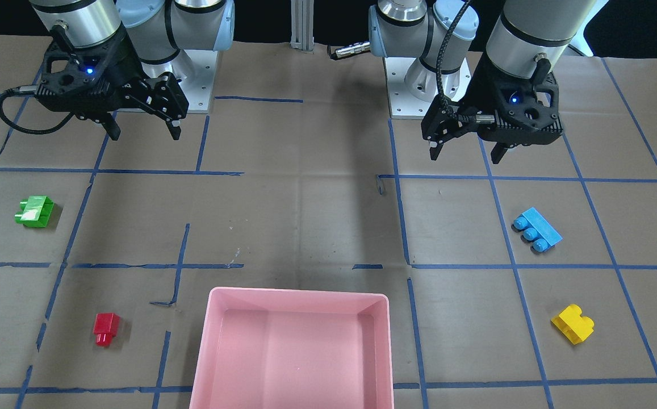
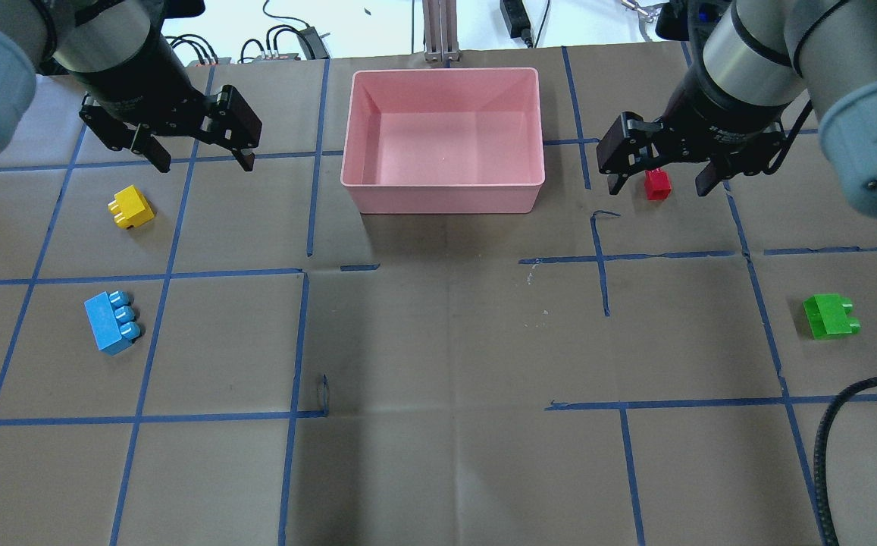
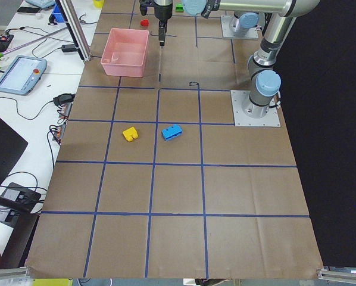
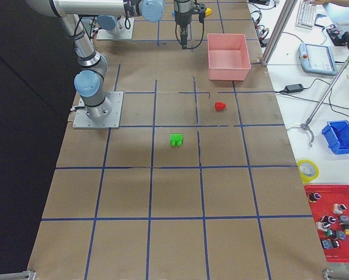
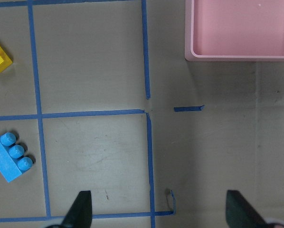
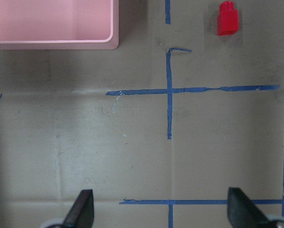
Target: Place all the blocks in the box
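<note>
The pink box (image 2: 442,73) stands empty at the far middle of the table. The yellow block (image 2: 132,206) and light-blue block (image 2: 112,321) lie on my left side. The red block (image 2: 656,184) and green block (image 2: 830,315) lie on my right side. My left gripper (image 2: 207,165) is open and empty, held high. Its wrist view shows the light-blue block (image 5: 10,158) and the box corner (image 5: 189,52). My right gripper (image 2: 657,191) is open and empty, also high. The front view shows the right gripper (image 1: 145,135) well apart from the red block (image 1: 105,328).
Blue tape lines grid the brown table cover (image 2: 446,341). The arms' white base plates (image 1: 419,96) stand at the robot's edge. A side bench (image 3: 23,71) with a tablet and cables runs beyond the box.
</note>
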{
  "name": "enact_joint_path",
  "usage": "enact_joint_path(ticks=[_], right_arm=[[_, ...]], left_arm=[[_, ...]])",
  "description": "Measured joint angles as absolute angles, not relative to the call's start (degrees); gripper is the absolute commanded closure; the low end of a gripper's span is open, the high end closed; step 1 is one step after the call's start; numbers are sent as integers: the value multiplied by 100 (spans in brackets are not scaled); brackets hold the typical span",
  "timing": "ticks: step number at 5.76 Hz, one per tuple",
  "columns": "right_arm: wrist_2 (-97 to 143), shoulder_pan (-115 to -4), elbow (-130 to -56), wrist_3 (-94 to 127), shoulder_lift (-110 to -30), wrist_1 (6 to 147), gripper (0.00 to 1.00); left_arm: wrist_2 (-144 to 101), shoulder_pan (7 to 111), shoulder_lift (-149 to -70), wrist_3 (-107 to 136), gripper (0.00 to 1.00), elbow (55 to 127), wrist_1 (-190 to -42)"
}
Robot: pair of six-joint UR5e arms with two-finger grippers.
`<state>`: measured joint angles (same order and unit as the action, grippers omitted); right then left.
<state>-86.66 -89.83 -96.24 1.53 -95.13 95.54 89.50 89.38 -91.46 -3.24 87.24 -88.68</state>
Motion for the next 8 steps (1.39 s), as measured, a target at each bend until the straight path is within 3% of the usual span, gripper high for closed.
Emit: enact_joint_path(ticks=[8], right_arm=[[-8798, -8983, -9633, 191, -9482, 9562, 0]], left_arm=[[8997, 8498, -9171, -349, 0, 8854, -8762]])
